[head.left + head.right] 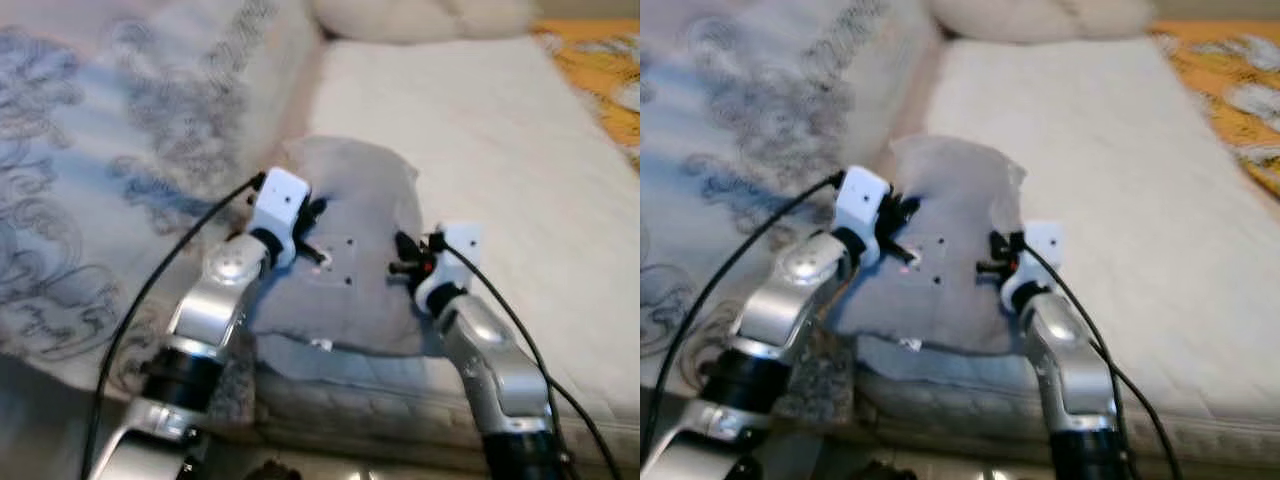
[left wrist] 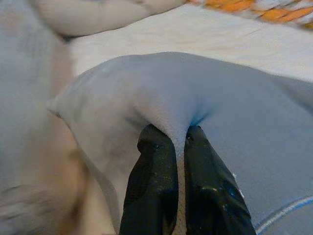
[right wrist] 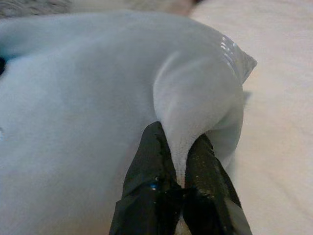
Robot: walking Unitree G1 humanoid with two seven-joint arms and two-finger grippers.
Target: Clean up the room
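Both the left pincer [image 2: 177,147] and right pincer [image 3: 182,147] pinch the grey pillow [image 1: 350,255] on the bed [image 1: 520,160], probably mid-placement; the cream pillow [image 1: 420,15] lies at twelve o'clock.

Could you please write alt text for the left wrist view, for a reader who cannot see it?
The left tool pinches a fold of a grey pillow between its two black fingers, bunching the fabric upward. The pillow lies on a cream mattress, with a pale cushion and a strip of orange patterned cloth blurred beyond.
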